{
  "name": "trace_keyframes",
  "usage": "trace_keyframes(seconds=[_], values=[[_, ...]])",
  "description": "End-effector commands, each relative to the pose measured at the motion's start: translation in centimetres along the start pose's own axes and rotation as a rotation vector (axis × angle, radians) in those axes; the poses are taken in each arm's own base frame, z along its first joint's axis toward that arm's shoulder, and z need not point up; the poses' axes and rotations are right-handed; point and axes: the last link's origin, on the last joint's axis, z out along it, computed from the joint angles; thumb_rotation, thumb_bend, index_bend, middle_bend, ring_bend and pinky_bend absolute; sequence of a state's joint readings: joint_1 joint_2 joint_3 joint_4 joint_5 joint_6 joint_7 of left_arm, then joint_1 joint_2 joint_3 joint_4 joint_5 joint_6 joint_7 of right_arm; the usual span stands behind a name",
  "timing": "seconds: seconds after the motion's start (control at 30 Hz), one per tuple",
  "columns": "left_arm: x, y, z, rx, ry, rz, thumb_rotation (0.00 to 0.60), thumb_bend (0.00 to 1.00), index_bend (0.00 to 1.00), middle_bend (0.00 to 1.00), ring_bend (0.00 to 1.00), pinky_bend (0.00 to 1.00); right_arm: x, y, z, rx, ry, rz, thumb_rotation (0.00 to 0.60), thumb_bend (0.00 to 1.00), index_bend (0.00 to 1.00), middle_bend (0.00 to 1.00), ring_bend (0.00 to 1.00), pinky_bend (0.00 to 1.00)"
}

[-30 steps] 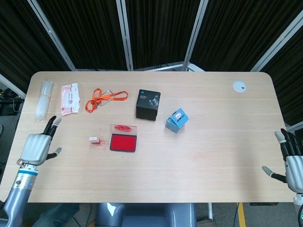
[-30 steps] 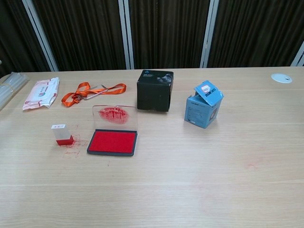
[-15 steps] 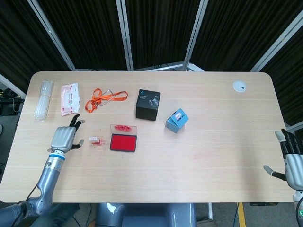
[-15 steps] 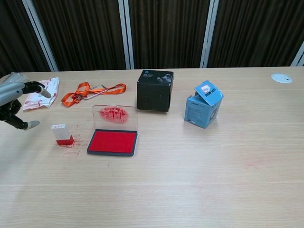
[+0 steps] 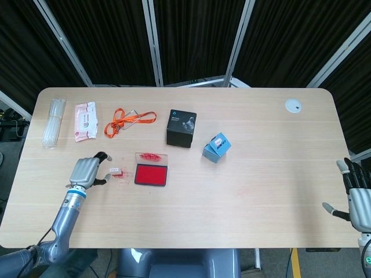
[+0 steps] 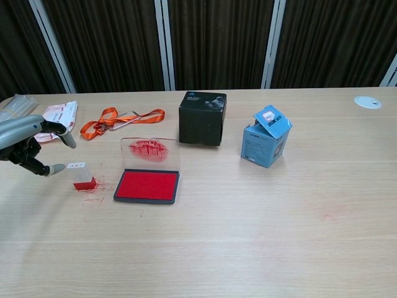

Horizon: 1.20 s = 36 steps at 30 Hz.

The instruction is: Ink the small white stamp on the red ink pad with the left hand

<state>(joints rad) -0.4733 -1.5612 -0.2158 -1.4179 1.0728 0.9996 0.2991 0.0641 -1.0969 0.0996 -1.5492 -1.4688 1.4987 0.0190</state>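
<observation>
The small white stamp (image 5: 114,171) (image 6: 80,176) stands upright on the table, its base red, amid red ink smears. Just right of it lies the red ink pad (image 5: 151,175) (image 6: 147,185) with its clear lid (image 6: 150,153) raised and smeared red. My left hand (image 5: 87,171) (image 6: 28,144) hovers just left of the stamp, fingers apart, holding nothing; one fingertip (image 6: 57,168) is close to the stamp. My right hand (image 5: 358,198) is at the table's right front corner, fingers spread and empty; the chest view does not show it.
A black box (image 5: 181,128) (image 6: 203,118) and a blue carton (image 5: 217,147) (image 6: 267,143) stand behind and right of the pad. An orange lanyard (image 6: 118,120), a wipes packet (image 5: 85,120) and a clear plastic bundle (image 5: 52,121) lie at the back left. A white disc (image 5: 293,105) sits far right.
My left hand has moved rightward from the table's left edge to just beside the stamp. The stamp, the pad and my right hand stay put.
</observation>
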Motion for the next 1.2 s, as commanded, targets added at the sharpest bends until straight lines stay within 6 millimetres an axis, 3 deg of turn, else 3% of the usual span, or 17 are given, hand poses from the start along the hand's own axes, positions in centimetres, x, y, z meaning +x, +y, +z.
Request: trace_keyframes(seconds=[0.03, 0.63, 1.03, 1.2], values=[[-0.3, 0.3, 0.1, 0.001, -0.001, -0.010, 0.600, 0.29, 0.37, 0.30, 0.85, 0.91, 0.0, 0.0, 0.0, 0.001, -0.001, 0.001, 0.600, 0.00, 0.00, 0.00, 0.00, 0.00], [-1.8, 1.9, 1.5, 0.099, 0.002, -0.022, 0.600, 0.29, 0.34, 0.38, 0.85, 0.91, -0.2, 0.1, 0.1, -0.007, -0.013, 0.002, 0.600, 0.00, 0.00, 0.00, 0.00, 0.00], [-2.4, 2.6, 1.8, 0.096, -0.007, 0.001, 0.600, 0.29, 0.42, 0.41, 0.85, 0.91, -0.2, 0.2, 0.1, -0.011, -0.013, 0.002, 0.600, 0.00, 0.00, 0.00, 0.00, 0.00], [-2.6, 2.7, 1.9, 0.098, -0.012, 0.005, 0.600, 0.34, 0.44, 0.44, 0.85, 0.91, -0.2, 0.2, 0.1, -0.010, -0.013, 0.001, 0.600, 0.00, 0.00, 0.00, 0.00, 0.00]])
